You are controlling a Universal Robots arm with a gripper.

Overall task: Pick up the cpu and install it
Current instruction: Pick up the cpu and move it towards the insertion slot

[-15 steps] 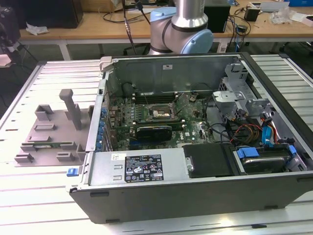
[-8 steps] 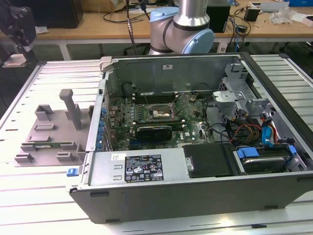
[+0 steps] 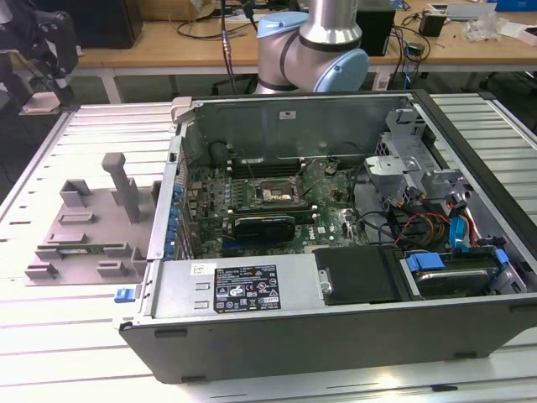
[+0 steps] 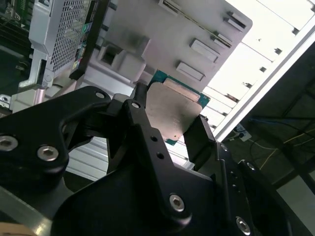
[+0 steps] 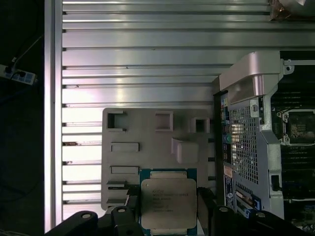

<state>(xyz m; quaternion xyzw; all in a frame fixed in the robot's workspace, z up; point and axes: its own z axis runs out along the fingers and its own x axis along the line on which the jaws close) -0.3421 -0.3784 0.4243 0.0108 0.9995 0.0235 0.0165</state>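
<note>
The cpu (image 5: 169, 202) is a flat square chip with a silver-grey top and a thin green rim. It sits between the two black fingers of my gripper (image 5: 166, 197), which is shut on its opposite edges. In the second wrist view the cpu (image 4: 173, 110) hangs in the gripper (image 4: 170, 122), raised over the grey fixture plate (image 4: 197, 29). The open motherboard socket (image 3: 273, 195) lies inside the computer case, and the first wrist view shows the socket (image 5: 298, 129) well off to one side of the held chip.
The grey fixture plate (image 3: 84, 227) with raised blocks lies on the slatted table at the exterior view's left, beside the open case (image 3: 336, 336). A long black expansion card (image 3: 263, 225) sits just in front of the socket. Cables and drive cages fill the case's right side.
</note>
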